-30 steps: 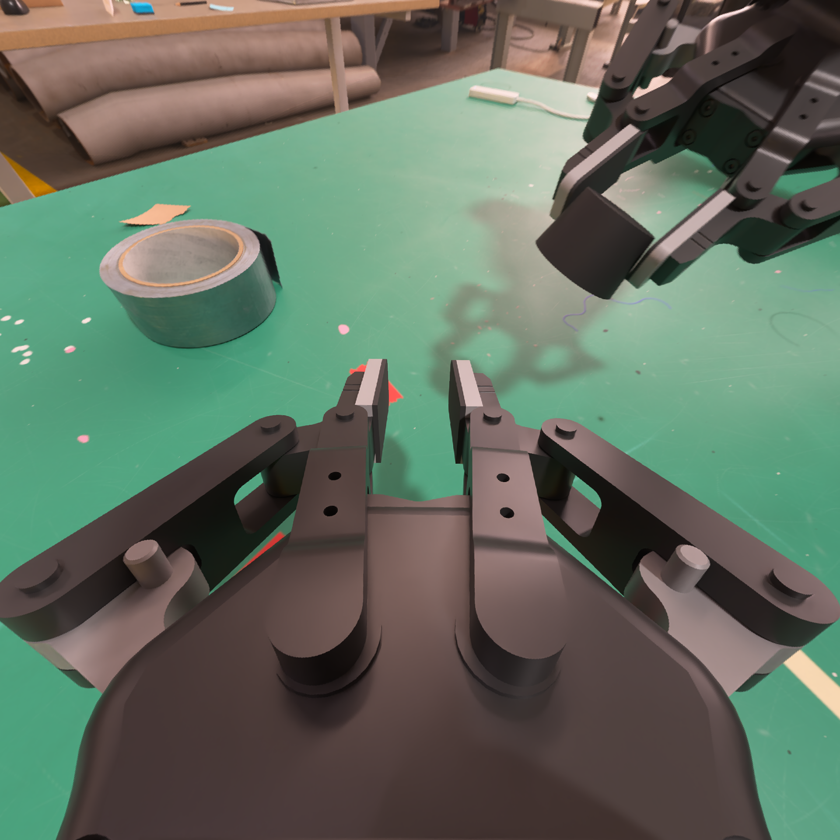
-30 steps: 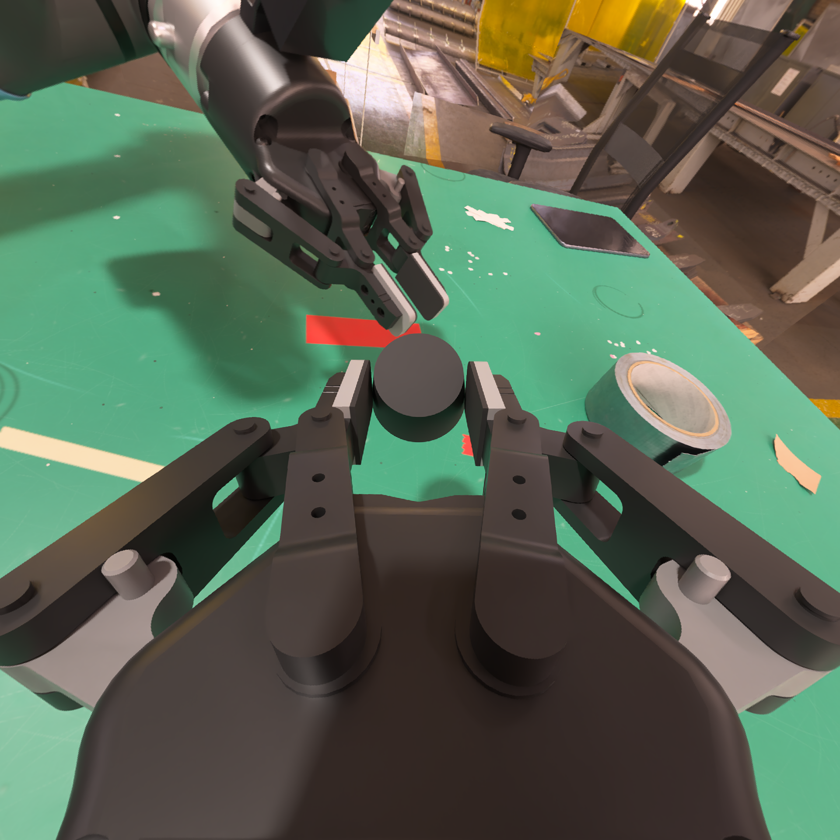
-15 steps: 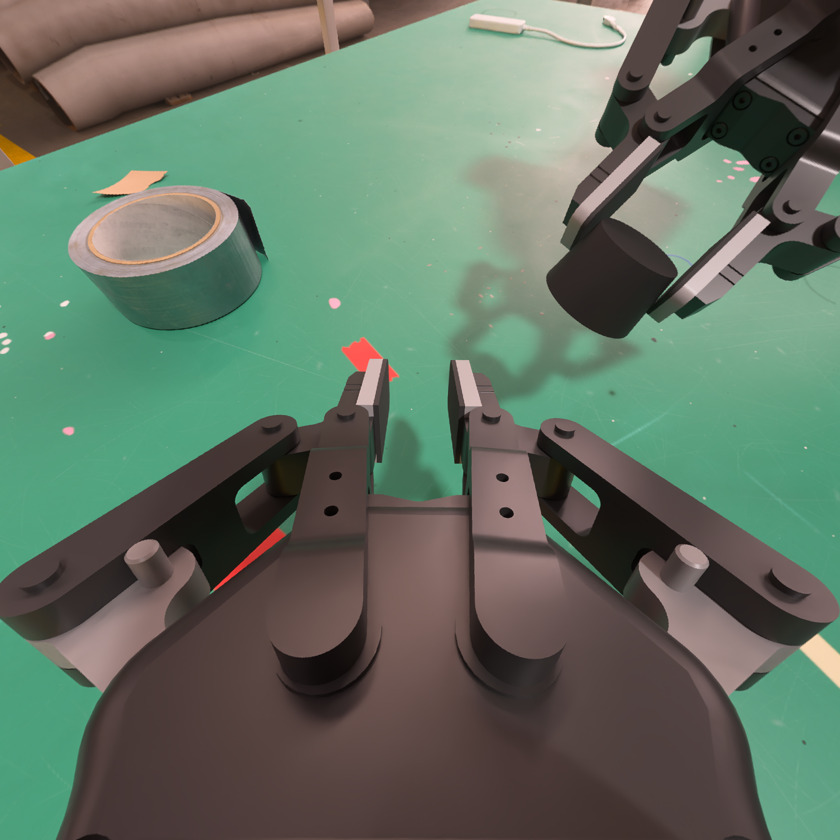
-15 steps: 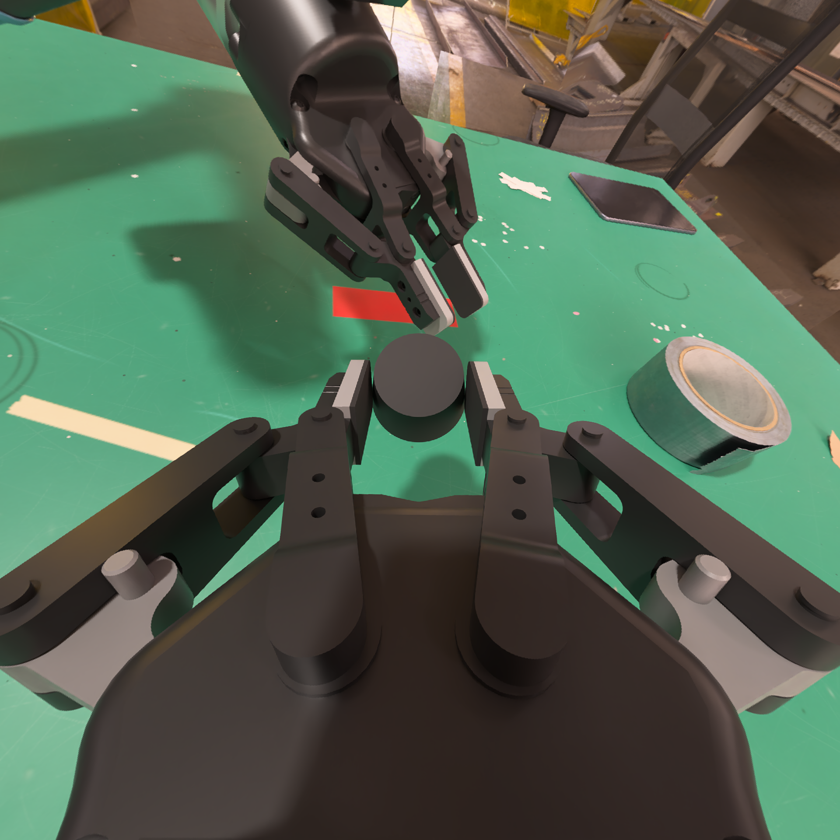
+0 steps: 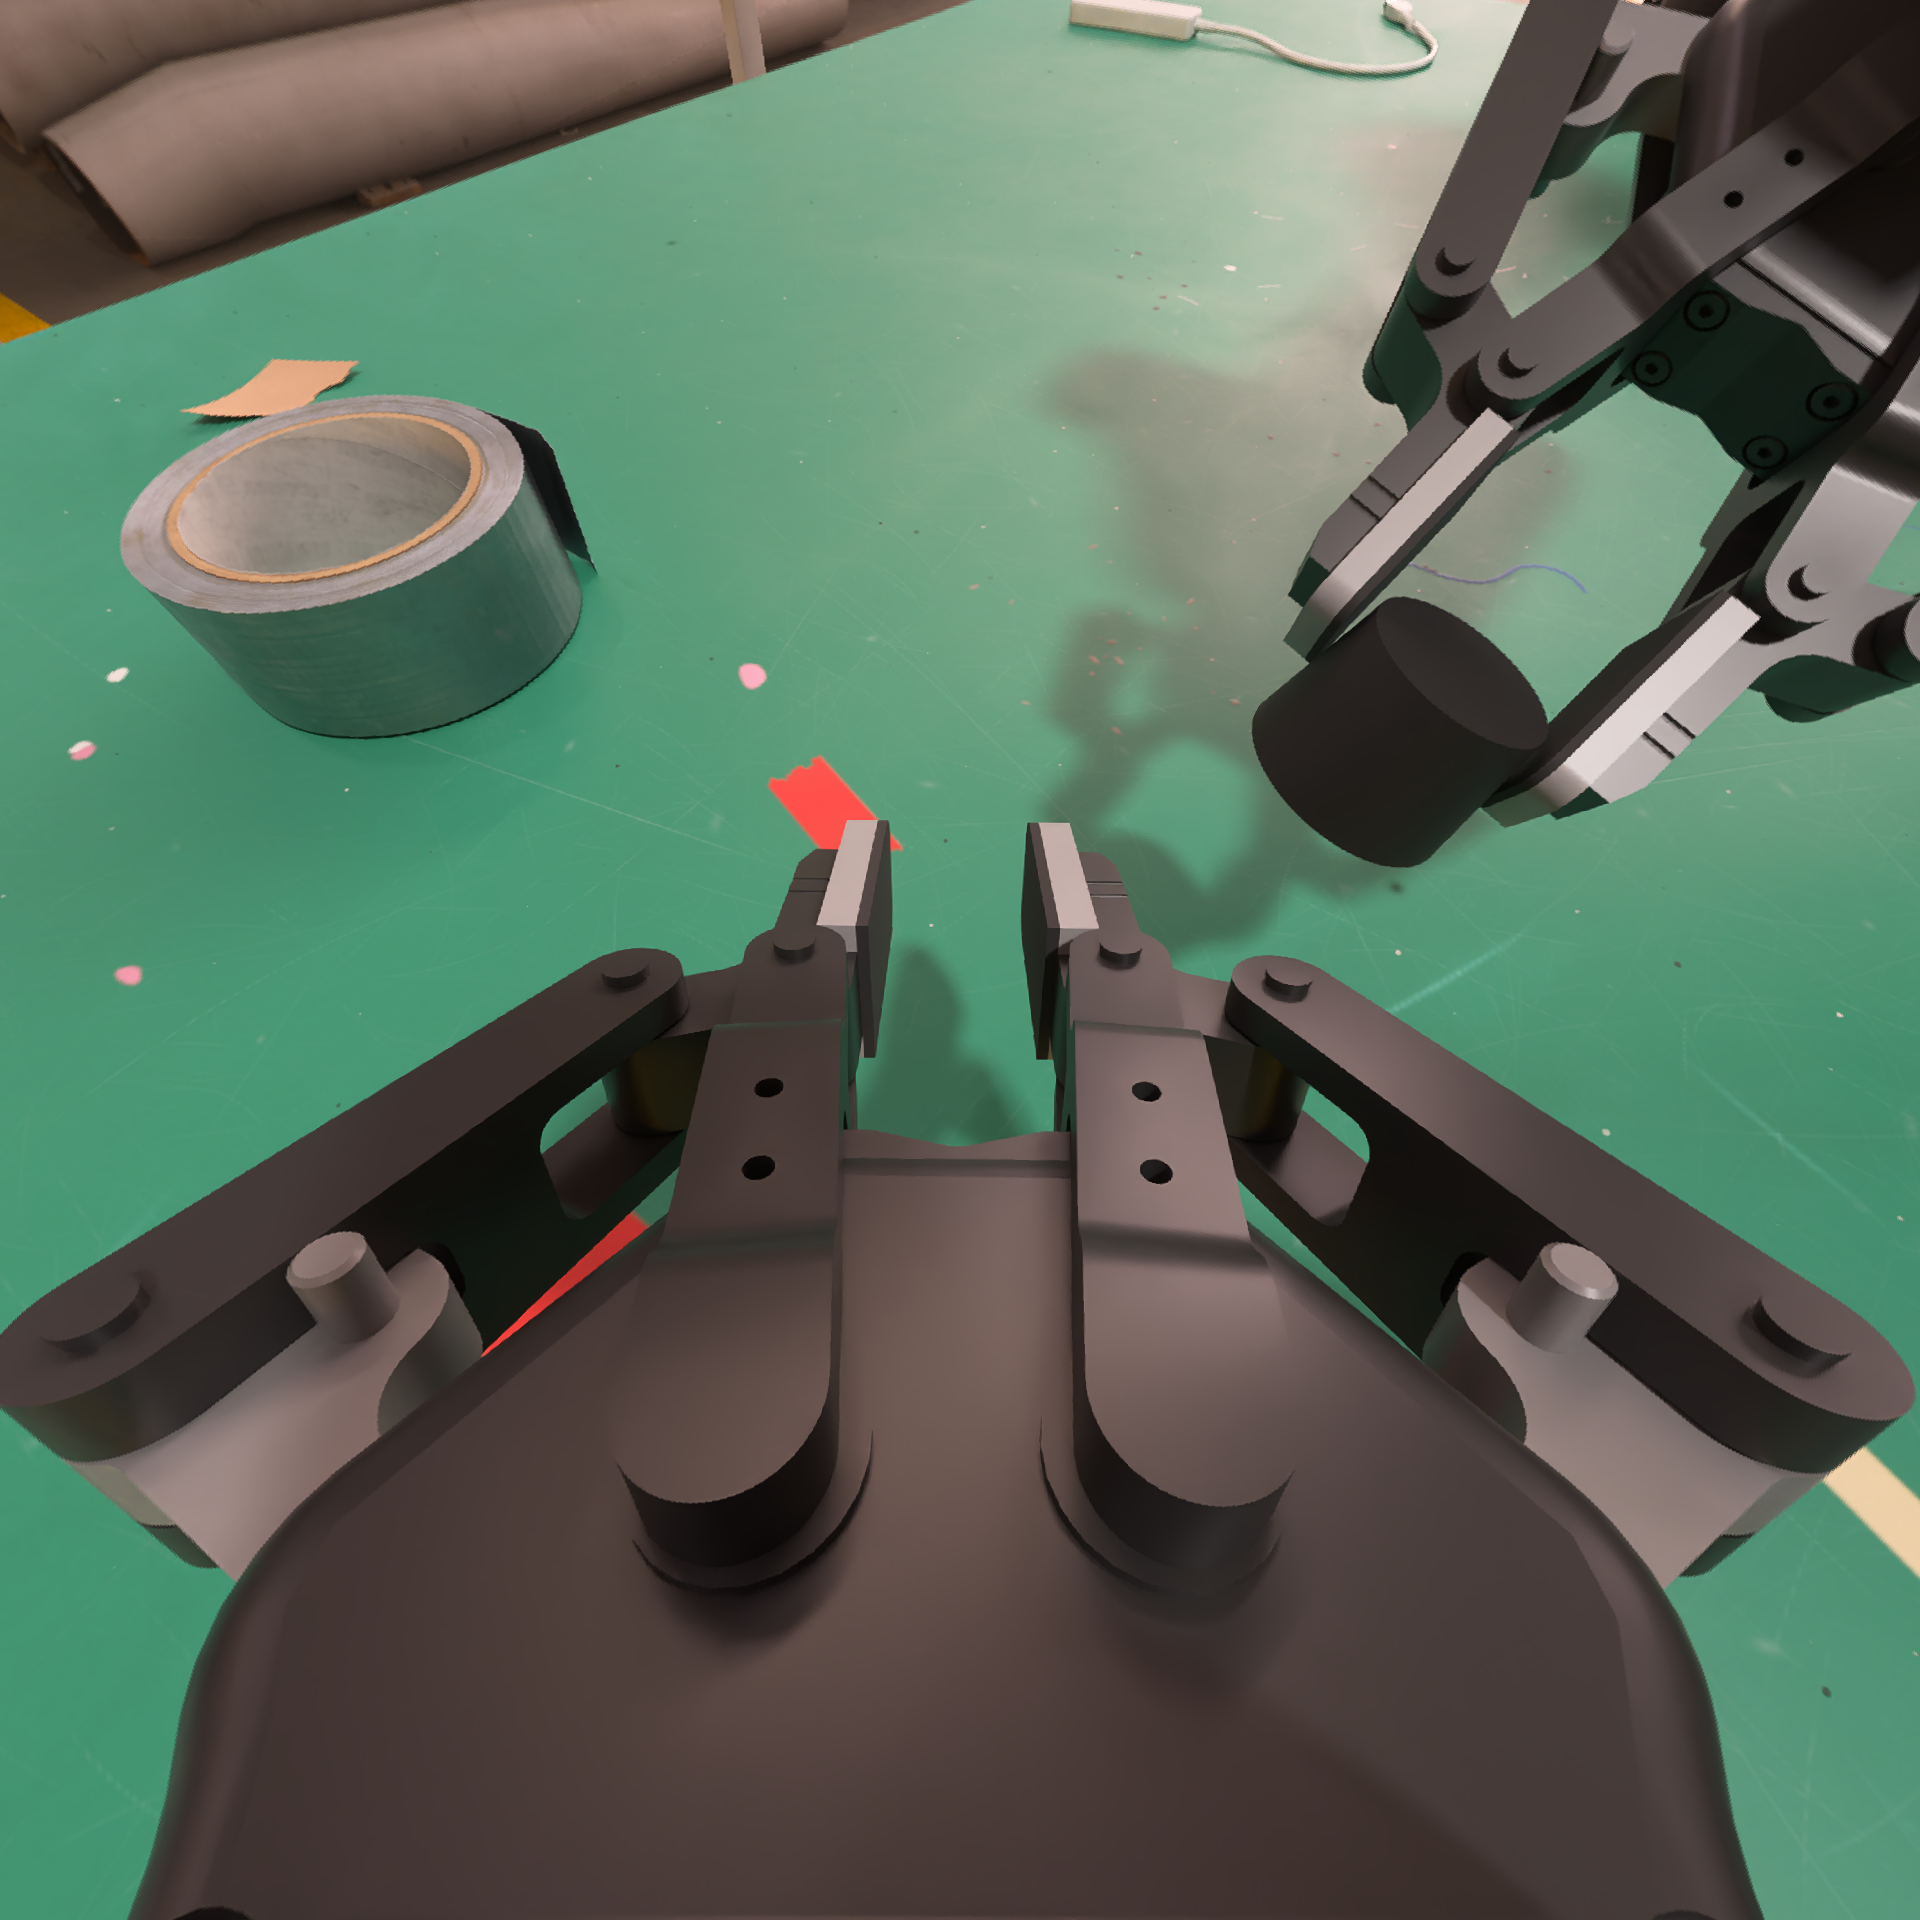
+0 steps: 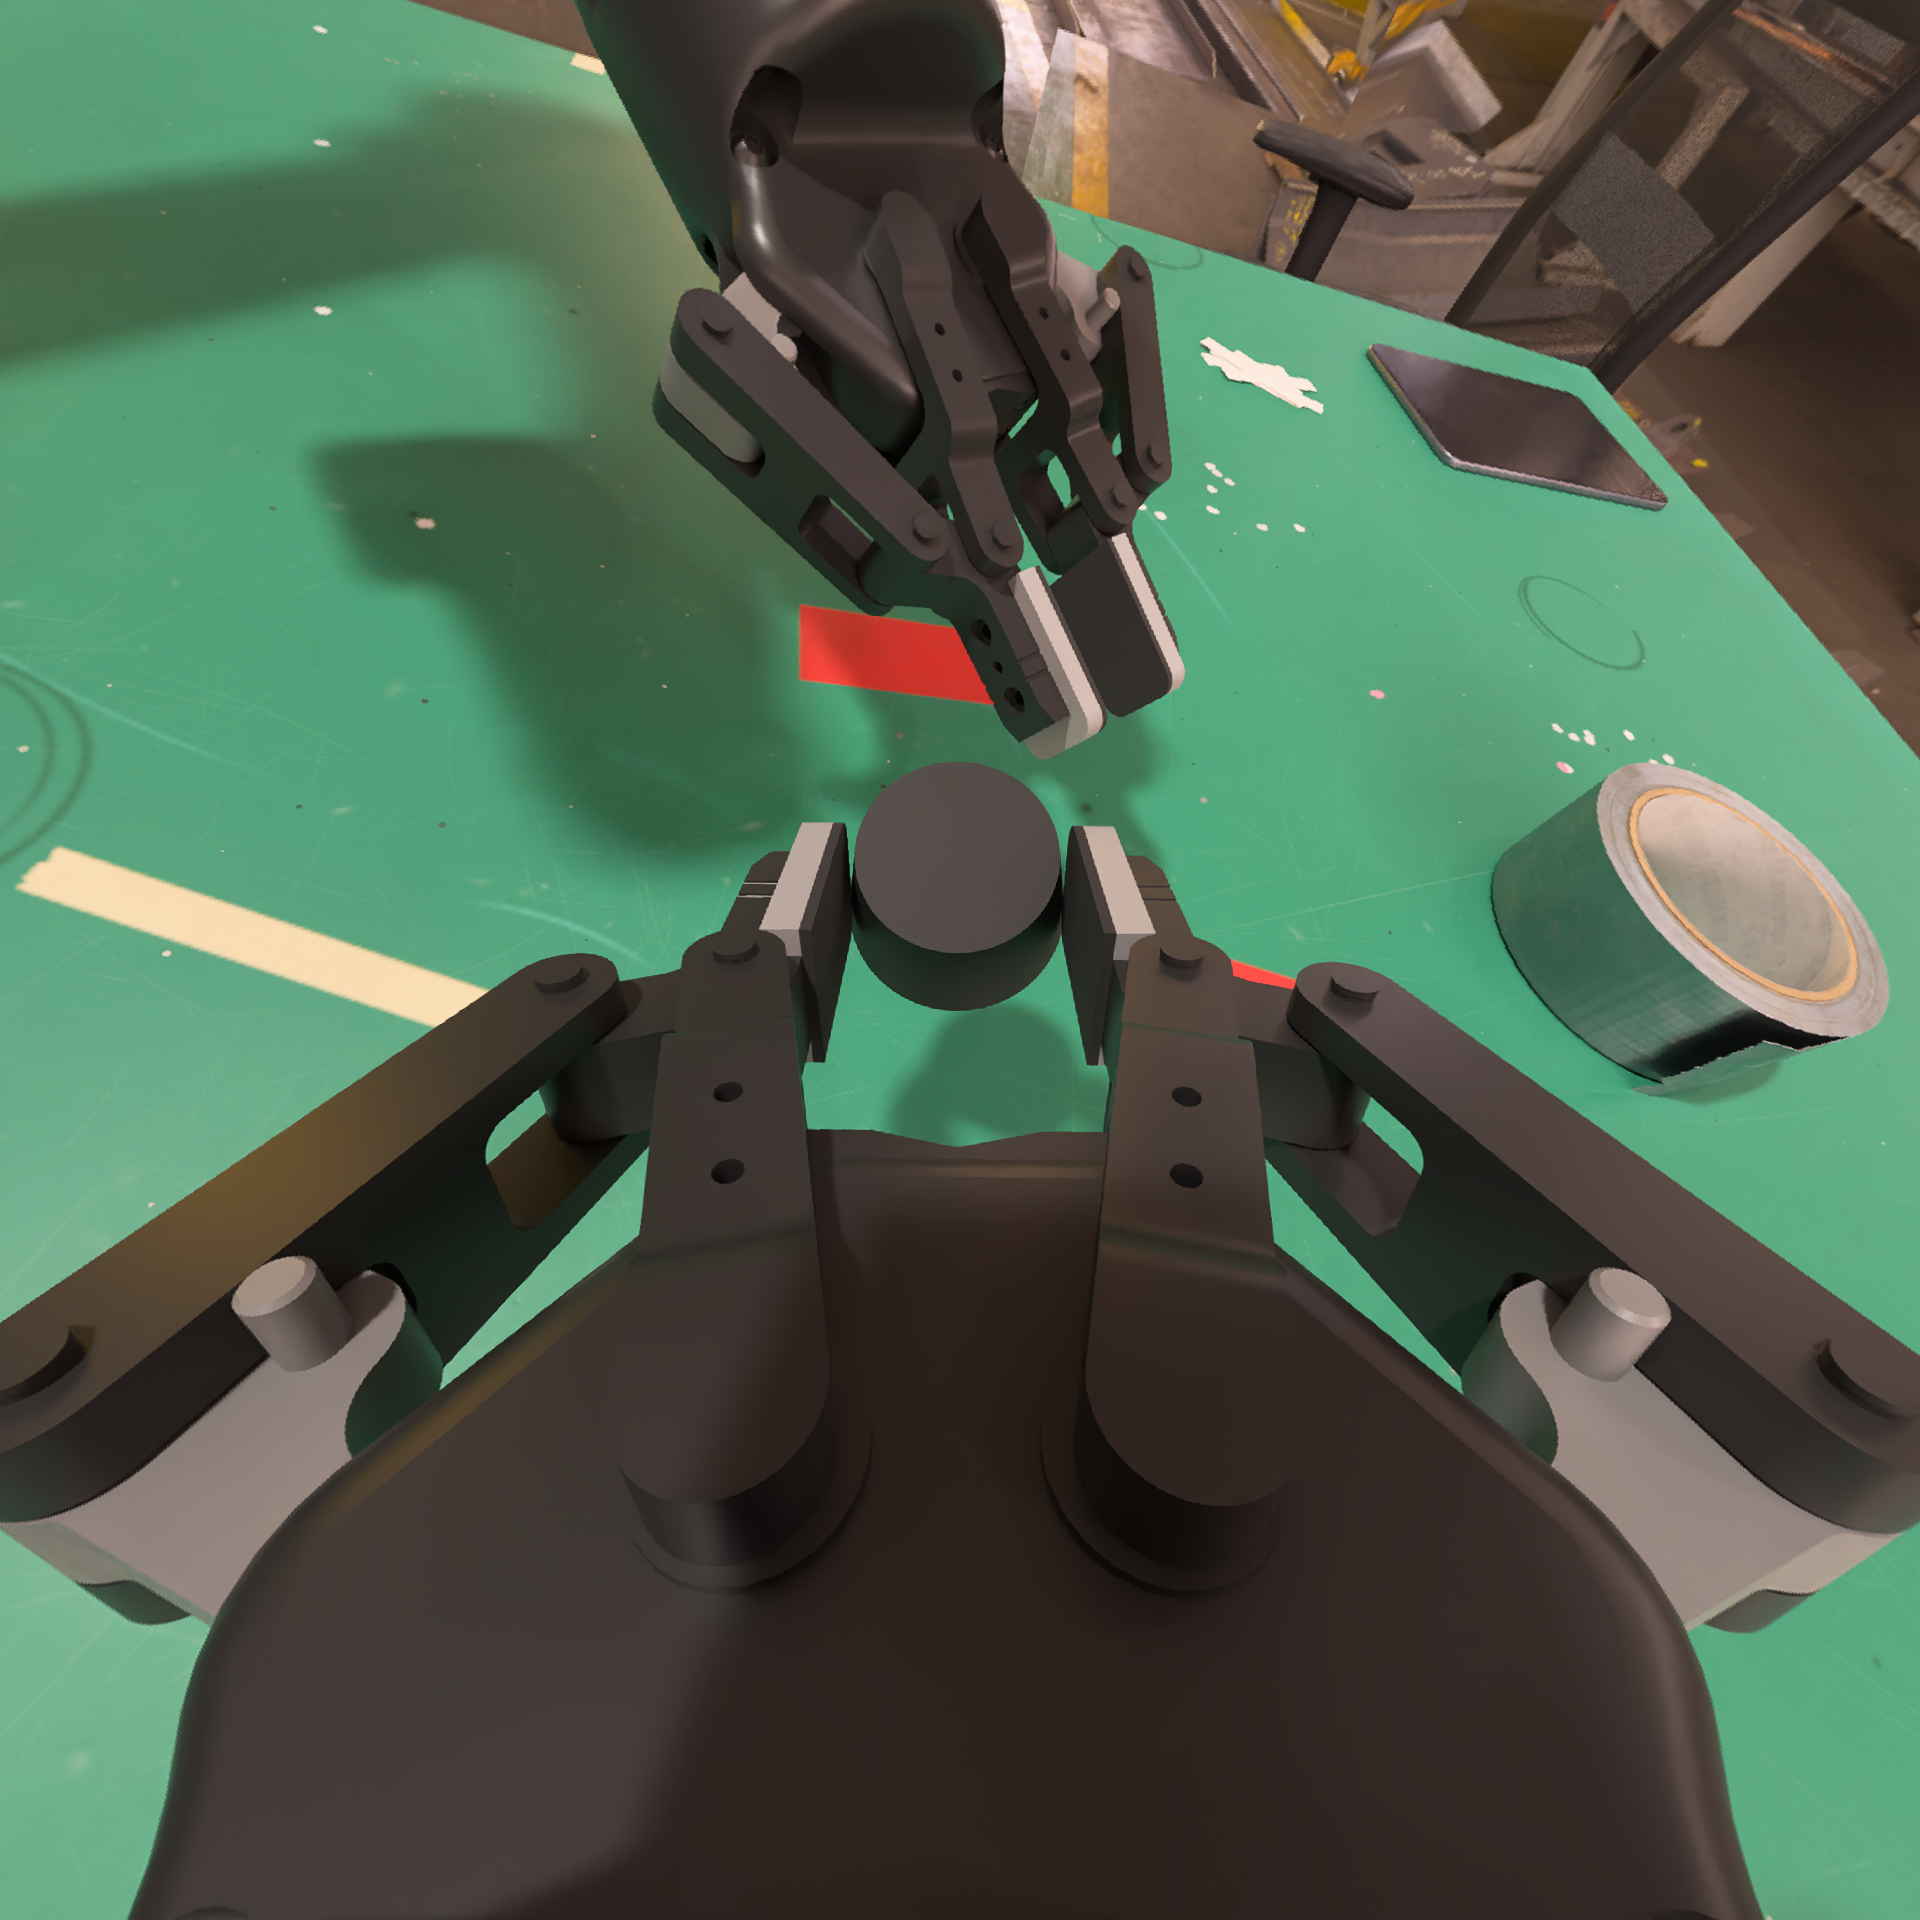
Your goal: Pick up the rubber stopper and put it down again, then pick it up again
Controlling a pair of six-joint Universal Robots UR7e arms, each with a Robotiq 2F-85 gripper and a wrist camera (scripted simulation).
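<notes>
The rubber stopper [image 6: 956,862] is a dark grey, short round plug. My right gripper [image 6: 956,883] is shut on it, one pad on each side. In the left wrist view the stopper [image 5: 1392,727] hangs tilted in the right gripper [image 5: 1434,717], its lower edge just above the green table [image 5: 831,364] and its own shadow. My left gripper [image 5: 956,873] is empty, its jaws a narrow gap apart, low over the table. It shows in the right wrist view [image 6: 1091,696] just beyond the stopper, pointing down at it.
A roll of grey tape [image 5: 353,561] lies on the table and shows at the right in the right wrist view [image 6: 1694,925]. A red tape strip [image 6: 883,644] lies under the left gripper. A cream strip [image 6: 239,935] and a dark flat plate [image 6: 1517,426] lie farther off.
My right gripper has come down toward the table with the stopper held in it. My left gripper has moved closer to the stopper; its jaws have kept the same gap.
</notes>
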